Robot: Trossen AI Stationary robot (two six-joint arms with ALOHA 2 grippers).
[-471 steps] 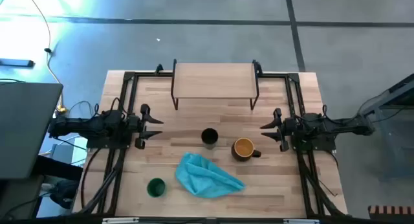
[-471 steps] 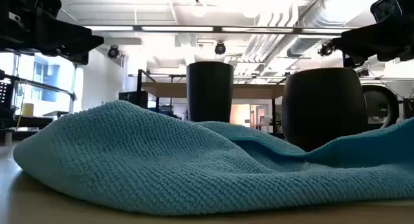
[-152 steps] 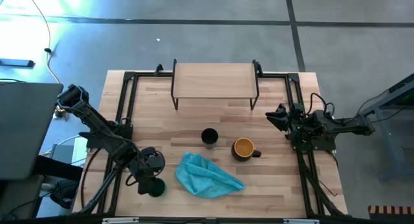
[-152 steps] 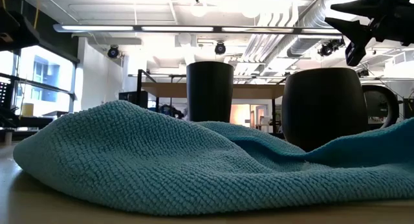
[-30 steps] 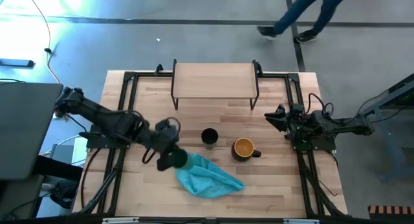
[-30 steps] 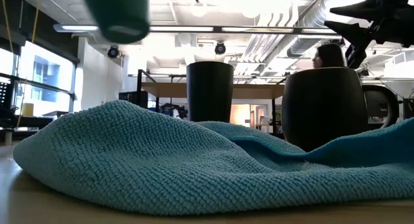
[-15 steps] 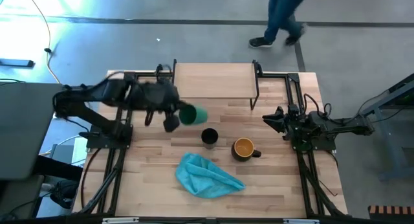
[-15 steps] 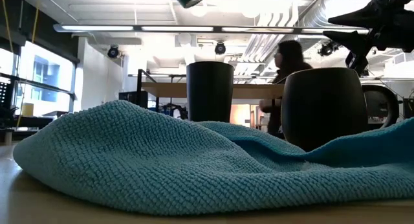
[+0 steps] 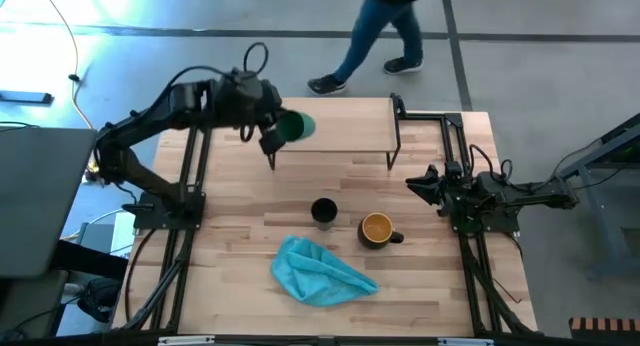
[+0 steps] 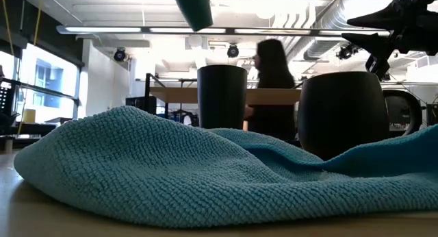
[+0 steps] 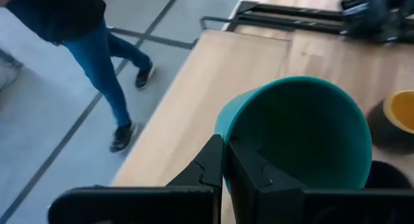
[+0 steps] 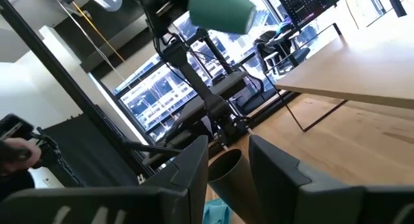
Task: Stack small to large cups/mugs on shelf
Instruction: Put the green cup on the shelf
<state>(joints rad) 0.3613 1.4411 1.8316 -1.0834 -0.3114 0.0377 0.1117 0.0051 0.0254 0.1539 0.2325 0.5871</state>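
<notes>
Lifted over the shelf (image 9: 335, 124), green cup (image 9: 296, 128) sticks out from its clamping left tool (image 9: 274, 134)

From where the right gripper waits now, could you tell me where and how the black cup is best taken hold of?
Grip the black cup across its rim and upper wall, coming straight down from above. It stands upright with its mouth open and has no handle. The mug stands close on one side, so the right gripper should set its fingers clear of it.

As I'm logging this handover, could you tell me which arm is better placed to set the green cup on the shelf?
Left. The left gripper grips the green cup above the shelf; the right gripper waits open, off beside the table's edge.
</notes>
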